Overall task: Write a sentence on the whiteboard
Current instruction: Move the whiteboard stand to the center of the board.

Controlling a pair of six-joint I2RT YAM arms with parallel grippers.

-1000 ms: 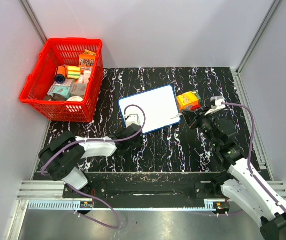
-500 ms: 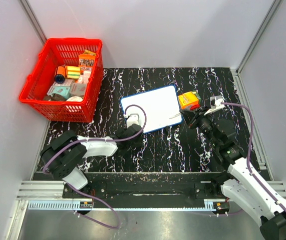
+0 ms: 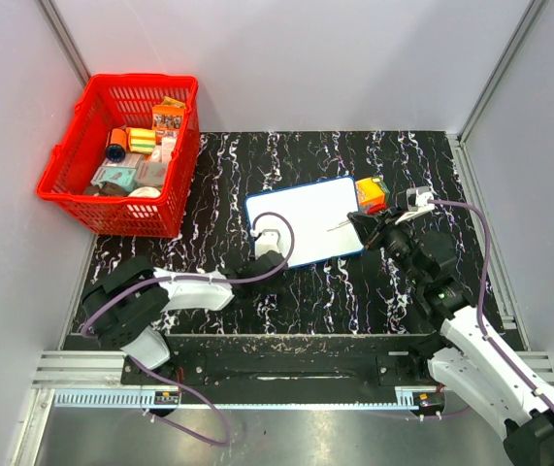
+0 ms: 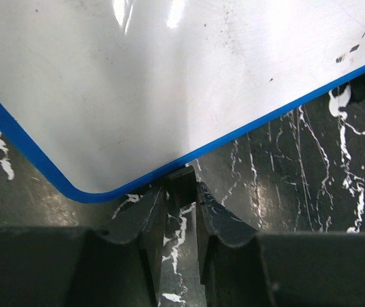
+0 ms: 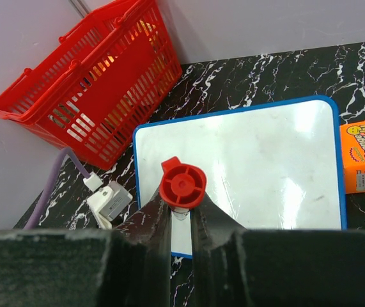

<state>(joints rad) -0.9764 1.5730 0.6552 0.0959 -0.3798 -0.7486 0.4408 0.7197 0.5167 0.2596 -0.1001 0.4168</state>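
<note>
The whiteboard (image 3: 310, 218), white with a thin blue frame, stands tilted mid-table, also in the right wrist view (image 5: 246, 166). My left gripper (image 3: 270, 250) is at its near left edge (image 4: 137, 128). The jaws are narrowed on a small dark piece under the blue rim (image 4: 181, 178). My right gripper (image 3: 374, 229) hovers at the board's right edge, shut on a marker (image 5: 182, 183) whose red round end faces the camera. Of the sentence I see nothing yet.
An orange box (image 3: 372, 194) sits against the board's far right corner, close to my right gripper. A red basket (image 3: 141, 80) with several packets stands at the back left. Grey walls bound the black marbled table (image 3: 335, 291).
The whiteboard has slid right and turned slightly, moving together with my left gripper, whose jaws narrowed. It now hides more of the orange box. The right arm has barely moved.
</note>
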